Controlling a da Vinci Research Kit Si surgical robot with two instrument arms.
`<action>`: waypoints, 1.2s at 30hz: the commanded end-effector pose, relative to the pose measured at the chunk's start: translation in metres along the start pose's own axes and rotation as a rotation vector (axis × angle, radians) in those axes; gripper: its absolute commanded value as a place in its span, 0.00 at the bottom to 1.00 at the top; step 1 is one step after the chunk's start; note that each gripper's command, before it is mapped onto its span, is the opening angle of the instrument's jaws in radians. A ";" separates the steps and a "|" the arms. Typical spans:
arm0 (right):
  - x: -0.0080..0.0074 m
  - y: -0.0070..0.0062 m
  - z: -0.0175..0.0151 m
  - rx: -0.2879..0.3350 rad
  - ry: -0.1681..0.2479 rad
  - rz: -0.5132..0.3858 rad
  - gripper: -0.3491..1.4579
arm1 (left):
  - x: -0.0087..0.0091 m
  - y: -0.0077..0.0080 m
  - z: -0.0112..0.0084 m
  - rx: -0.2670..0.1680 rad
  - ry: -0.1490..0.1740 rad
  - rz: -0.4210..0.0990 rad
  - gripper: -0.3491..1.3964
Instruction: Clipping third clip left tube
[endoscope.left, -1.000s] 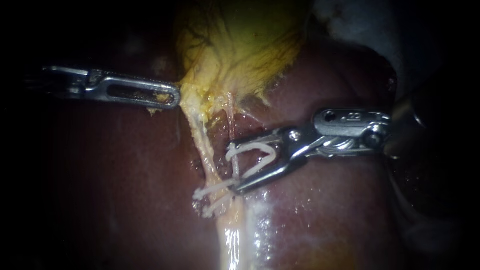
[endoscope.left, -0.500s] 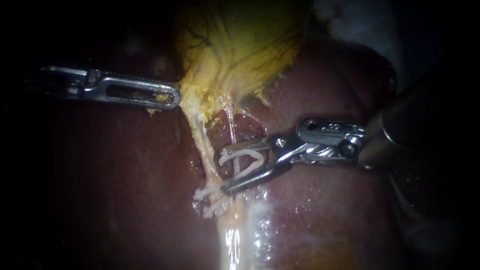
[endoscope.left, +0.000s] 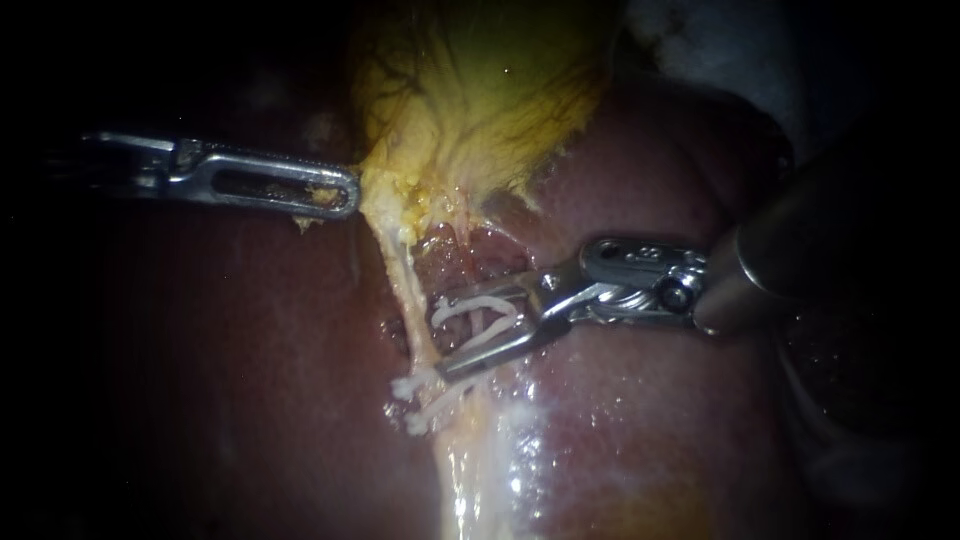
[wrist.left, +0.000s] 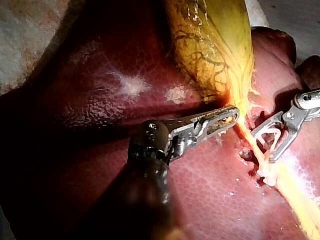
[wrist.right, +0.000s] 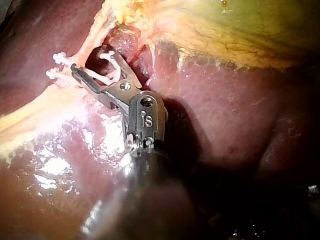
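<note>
An endoscope close-up is showing a dark red liver (endoscope.left: 620, 420) with a yellow-green gallbladder (endoscope.left: 480, 100) hanging in at the top centre. From the left edge, the left instrument (endoscope.left: 345, 195) is reaching in level, its jaws lying together and pinching the gallbladder's narrow lower end, pulling it taut. From that point the left tube (endoscope.left: 405, 280), a thin pale cord, is running down through the middle of the frame. Two white clips (endoscope.left: 415, 385) are already sitting across it, just below centre.

From the right, the right instrument (endoscope.left: 442, 335) is coming in with its jaws spread wide and cradling an open clip (endoscope.left: 480, 305) between them. The tips are lying just beside the tube, above the two clips. Whether they are already straddling it is hard to tell, since a thinner strand seems to be crossing the same spot.

The tube is looking soft, wet and slippery, and likely to tear if dragged. The bare stretch between the gallbladder and the upper clip is looking like the place to take it, squarely across its full width.
</note>
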 end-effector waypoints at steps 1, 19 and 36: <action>0.0001 -0.0001 0.0002 0.004 0.003 -0.002 0.49 | 0.0000 0.0000 0.0001 0.000 0.000 0.000 0.00; 0.0013 -0.0010 0.0039 0.220 0.159 0.017 0.49 | -0.0001 -0.0001 0.0006 -0.003 -0.001 -0.001 0.00; 0.0065 -0.0011 0.0041 0.177 0.312 0.065 0.47 | -0.0002 -0.0001 0.0008 -0.003 -0.002 -0.001 0.00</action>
